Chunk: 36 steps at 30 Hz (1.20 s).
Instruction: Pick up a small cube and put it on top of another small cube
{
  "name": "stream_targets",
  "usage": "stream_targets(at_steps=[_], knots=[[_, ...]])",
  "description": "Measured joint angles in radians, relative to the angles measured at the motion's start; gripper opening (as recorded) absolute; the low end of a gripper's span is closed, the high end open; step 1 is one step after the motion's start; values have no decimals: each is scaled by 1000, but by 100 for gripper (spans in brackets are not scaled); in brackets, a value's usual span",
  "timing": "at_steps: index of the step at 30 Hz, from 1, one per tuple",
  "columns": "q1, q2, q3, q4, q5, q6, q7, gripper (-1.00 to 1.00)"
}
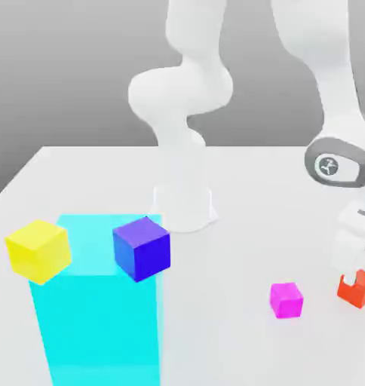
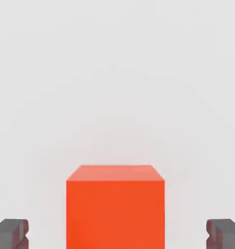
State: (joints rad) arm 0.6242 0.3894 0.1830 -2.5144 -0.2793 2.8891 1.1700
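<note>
I count four cubes on my counter [image 1: 238, 354]: one red-orange cube [image 1: 357, 289], one blue-violet cube [image 1: 142, 248], one yellow cube [image 1: 38, 250], one magenta-pink cube [image 1: 286, 299]. One cyan block [image 1: 99, 324] too.

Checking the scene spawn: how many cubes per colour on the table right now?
Red-orange cube: 1
Magenta-pink cube: 1
Blue-violet cube: 1
Yellow cube: 1
Total: 4 cubes
</note>
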Motion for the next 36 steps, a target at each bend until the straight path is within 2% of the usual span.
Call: stream_targets(at_steps=[7, 12, 14, 21, 31, 33, 35, 36], knots=[[2, 6, -3, 1, -6, 5, 5, -100], [-54, -151, 77, -34, 108, -114, -82, -100], [-104, -207, 76, -16, 160, -184, -183, -100], [-346, -374, -29, 105, 260, -460, -584, -100], [-596, -588, -249, 285, 266, -858, -1072, -100], [-616, -588, -276, 269, 263, -843, -1115, -100], [-622, -566, -283, 223, 264, -775, -1127, -100], [-623, -557, -285, 206, 264, -748, -1129, 100]])
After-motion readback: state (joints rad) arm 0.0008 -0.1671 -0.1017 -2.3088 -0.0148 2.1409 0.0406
